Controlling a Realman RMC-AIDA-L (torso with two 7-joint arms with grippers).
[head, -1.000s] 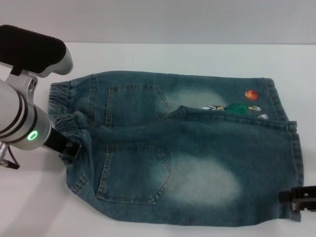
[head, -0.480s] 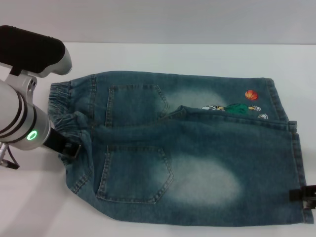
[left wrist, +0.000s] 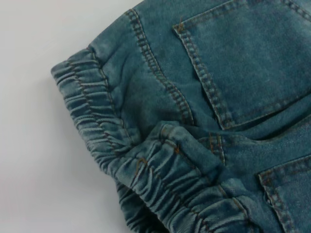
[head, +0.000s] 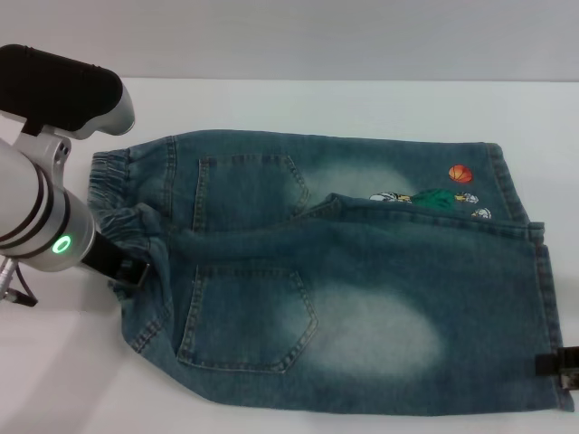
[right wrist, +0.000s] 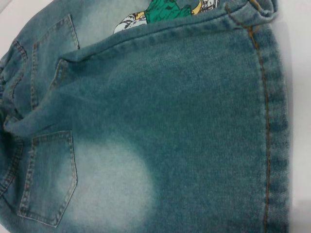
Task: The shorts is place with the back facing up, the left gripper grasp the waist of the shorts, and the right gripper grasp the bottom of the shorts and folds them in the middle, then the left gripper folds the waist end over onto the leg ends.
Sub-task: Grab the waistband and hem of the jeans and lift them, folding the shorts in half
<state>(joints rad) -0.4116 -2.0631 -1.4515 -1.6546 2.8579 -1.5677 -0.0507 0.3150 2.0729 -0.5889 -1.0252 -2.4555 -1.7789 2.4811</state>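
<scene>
The blue denim shorts [head: 344, 271] lie back up on the white table, folded lengthwise so the near leg overlaps the far one. The elastic waist [head: 118, 194] points left and the leg ends [head: 543, 298] point right. My left gripper [head: 129, 271] is at the near part of the waist, its black tip against the bunched fabric. The left wrist view shows the gathered waist [left wrist: 97, 126] close up with no fingers in sight. My right gripper [head: 559, 366] shows only as a black piece at the picture's lower right, beside the near leg hem [right wrist: 274, 121].
The white table [head: 362, 104] extends behind the shorts and to the left of the waist. A cartoon print with an orange ball [head: 460, 173] shows on the far leg. The left arm's grey body [head: 36, 208] rises over the table's left side.
My right gripper has drawn back to the right and lower, along with the near corner of the leg hem, until it is nearly out of the picture. The left arm and the rest of the shorts have barely moved.
</scene>
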